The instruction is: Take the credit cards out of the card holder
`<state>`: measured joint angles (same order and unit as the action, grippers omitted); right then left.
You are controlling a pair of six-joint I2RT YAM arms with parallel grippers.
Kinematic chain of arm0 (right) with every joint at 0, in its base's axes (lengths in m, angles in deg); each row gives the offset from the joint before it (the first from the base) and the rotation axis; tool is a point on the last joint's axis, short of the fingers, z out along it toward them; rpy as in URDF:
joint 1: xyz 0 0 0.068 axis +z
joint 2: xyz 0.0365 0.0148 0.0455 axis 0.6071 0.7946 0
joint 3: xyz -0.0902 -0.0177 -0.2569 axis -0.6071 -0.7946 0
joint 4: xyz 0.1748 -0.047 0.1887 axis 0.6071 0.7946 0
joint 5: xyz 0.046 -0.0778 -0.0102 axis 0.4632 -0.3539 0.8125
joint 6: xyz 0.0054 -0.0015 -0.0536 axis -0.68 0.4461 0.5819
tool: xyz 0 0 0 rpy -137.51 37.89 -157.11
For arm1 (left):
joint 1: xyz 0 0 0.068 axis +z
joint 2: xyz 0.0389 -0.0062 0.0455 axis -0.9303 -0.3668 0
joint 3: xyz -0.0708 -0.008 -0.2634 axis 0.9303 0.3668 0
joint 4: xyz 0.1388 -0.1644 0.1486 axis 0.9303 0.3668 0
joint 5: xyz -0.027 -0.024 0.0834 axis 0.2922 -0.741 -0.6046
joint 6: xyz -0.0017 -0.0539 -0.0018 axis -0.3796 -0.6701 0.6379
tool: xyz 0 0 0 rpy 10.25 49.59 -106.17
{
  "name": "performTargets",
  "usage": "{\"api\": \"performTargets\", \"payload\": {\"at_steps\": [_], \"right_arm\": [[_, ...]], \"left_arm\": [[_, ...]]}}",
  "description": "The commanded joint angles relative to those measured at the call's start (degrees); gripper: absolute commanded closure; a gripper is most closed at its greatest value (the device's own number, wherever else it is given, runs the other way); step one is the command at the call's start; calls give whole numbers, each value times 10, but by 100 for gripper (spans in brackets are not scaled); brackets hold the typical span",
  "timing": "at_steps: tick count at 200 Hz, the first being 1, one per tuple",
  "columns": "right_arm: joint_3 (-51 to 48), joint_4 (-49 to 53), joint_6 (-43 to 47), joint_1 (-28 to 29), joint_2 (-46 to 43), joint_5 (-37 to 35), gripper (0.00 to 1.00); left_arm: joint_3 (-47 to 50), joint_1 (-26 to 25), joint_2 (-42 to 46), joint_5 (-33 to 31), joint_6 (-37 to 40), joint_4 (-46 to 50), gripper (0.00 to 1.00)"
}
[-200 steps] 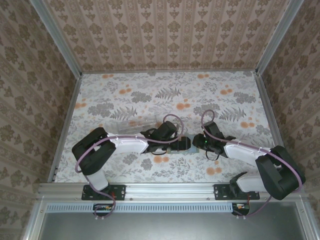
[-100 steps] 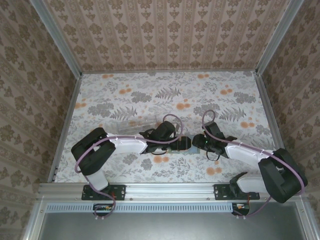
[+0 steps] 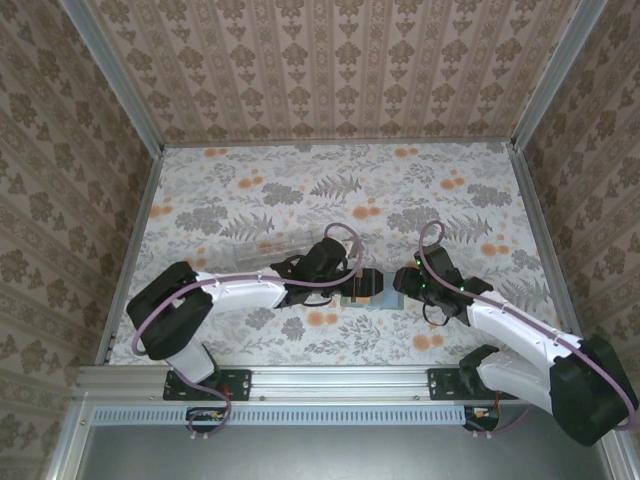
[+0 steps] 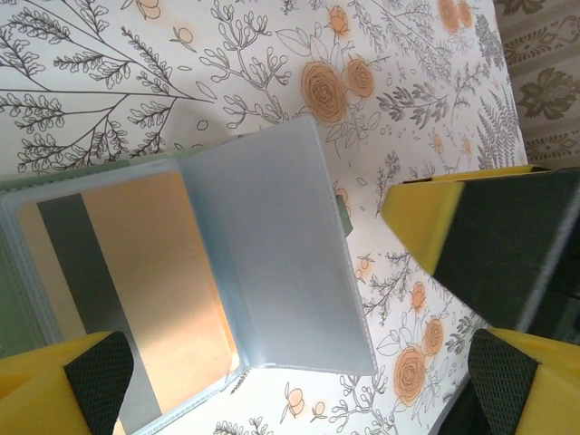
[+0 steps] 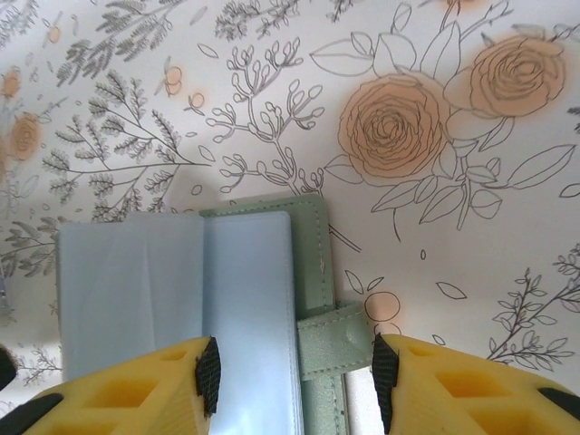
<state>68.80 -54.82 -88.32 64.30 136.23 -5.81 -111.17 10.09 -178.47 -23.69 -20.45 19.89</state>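
Two notes for you: left pincer (image 4: 299,385) spread wide; right pincer (image 5: 292,381) apart, astride card holder (image 5: 313,263) strap (image 5: 335,340); orange card (image 4: 145,272) pocketed.

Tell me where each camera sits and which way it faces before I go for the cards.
Top external: above and behind the robot, facing down and forward over the table; both arms, left end effector and right end effector, holder between them.
Left wrist: on the left arm, looking down at the open holder and tan card; own fingers at the bottom corners.
Right wrist: on the right arm, looking down at the holder's strap; own fingers flank it.
Shared: all three see the holder.
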Motion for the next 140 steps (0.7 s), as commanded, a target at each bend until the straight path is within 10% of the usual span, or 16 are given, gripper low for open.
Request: {"api": "performTargets", "payload": {"at_steps": [1,140], "right_arm": [[19,30,13,3,-18,-3,48],[143,-26,25,137,124,50,74]], "left_arm": [[4,6,9,-4,14,4,0],[107,48,216,-124,17,104,10]]}}
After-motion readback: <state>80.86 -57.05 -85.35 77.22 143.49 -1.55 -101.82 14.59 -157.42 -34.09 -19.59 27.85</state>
